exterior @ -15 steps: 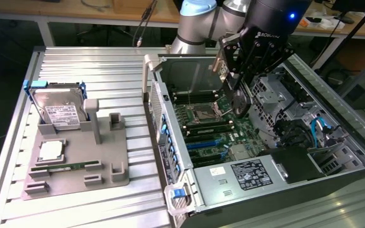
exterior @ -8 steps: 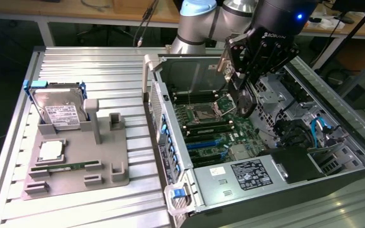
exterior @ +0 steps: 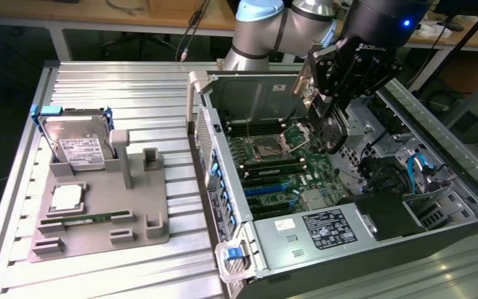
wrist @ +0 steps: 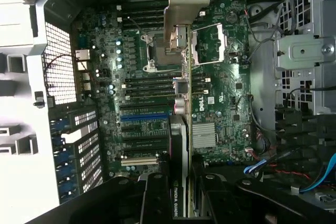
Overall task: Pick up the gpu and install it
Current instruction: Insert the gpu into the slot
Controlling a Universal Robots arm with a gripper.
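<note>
The gripper (exterior: 338, 93) is closed on the gpu (exterior: 332, 134), holding it on edge above the motherboard (exterior: 272, 168), near two o'clock in the exterior view. It seems hardly tilted.

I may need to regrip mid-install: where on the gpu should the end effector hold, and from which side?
Pinch the gpu across its two flat faces at the upper long edge, coming from above, as the end effector holds it now. It hangs on edge over the motherboard, so its lower edge, facing the slots, and the metal bracket at one end should stay free.
</note>
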